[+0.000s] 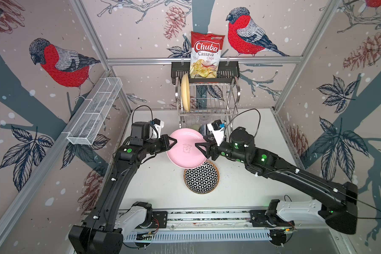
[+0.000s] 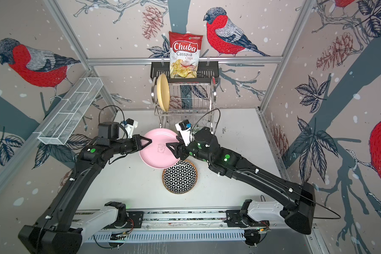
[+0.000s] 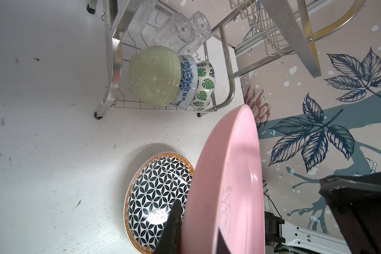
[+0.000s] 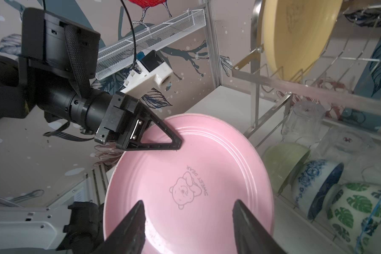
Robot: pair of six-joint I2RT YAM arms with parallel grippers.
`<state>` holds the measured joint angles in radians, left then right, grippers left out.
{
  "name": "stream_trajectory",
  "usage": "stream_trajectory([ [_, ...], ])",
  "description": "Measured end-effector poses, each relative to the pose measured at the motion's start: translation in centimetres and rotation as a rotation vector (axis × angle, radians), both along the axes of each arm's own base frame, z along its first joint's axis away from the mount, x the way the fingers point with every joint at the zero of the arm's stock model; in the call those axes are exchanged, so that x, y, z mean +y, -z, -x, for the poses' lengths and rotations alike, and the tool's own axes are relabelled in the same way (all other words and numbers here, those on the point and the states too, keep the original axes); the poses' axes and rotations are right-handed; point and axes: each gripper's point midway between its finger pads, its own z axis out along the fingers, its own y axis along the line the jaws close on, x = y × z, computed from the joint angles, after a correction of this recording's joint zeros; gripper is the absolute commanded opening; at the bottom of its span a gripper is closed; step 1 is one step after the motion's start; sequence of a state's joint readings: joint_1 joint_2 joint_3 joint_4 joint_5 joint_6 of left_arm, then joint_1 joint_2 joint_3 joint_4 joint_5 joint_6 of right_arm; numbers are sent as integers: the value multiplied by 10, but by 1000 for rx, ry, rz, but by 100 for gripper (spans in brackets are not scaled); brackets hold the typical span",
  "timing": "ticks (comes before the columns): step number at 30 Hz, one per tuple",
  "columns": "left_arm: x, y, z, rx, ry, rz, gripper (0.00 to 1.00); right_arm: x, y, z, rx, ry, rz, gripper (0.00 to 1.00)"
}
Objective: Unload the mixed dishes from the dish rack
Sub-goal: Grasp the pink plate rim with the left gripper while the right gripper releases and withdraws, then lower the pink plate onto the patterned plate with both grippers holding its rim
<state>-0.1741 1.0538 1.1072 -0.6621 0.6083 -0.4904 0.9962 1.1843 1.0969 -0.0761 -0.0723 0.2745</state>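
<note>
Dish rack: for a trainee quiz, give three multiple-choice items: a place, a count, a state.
1. Where does the cream-yellow plate stand? A: upper tier of the dish rack. B: on the table. C: in the black basket.
2. How many bowls lie in the lower tier? A: one. B: three. C: five.
3. The left gripper is: A: open. B: shut on the pink plate. C: shut on a glass.
Answers: A, on edge among the top wires; B, green, blue-patterned, leaf-print; B, it pinches the rim.

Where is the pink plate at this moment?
In both top views the pink plate is in the middle, held by the left gripper, in front of the dish rack and partly over the patterned plate.
</note>
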Motion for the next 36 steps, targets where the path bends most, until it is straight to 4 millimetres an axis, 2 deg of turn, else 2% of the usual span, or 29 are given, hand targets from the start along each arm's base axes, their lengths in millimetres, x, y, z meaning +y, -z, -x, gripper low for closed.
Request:
stream_trajectory([
  [6,0,-5,1,-29,8,-1,0,-35,31,-19,125,132,-29,64],
  [9,-3,-8,1,-47,24,8,0,-41,40,-25,150,176,-22,63],
  [14,-5,-5,2,-44,41,21,0,-35,63,-34,208,210,23,62],
  [19,-6,0,6,-40,47,26,0,-15,80,-37,264,171,54,58],
  [23,-7,2,9,-43,59,31,0,1,90,-40,312,142,65,47],
  [29,-5,8,9,-34,51,20,0,13,90,-40,348,116,34,16],
  [33,-2,12,9,-27,36,9,0,11,89,-45,356,144,23,7],
  [36,0,16,11,-17,16,15,0,11,89,-47,352,150,19,3],
])
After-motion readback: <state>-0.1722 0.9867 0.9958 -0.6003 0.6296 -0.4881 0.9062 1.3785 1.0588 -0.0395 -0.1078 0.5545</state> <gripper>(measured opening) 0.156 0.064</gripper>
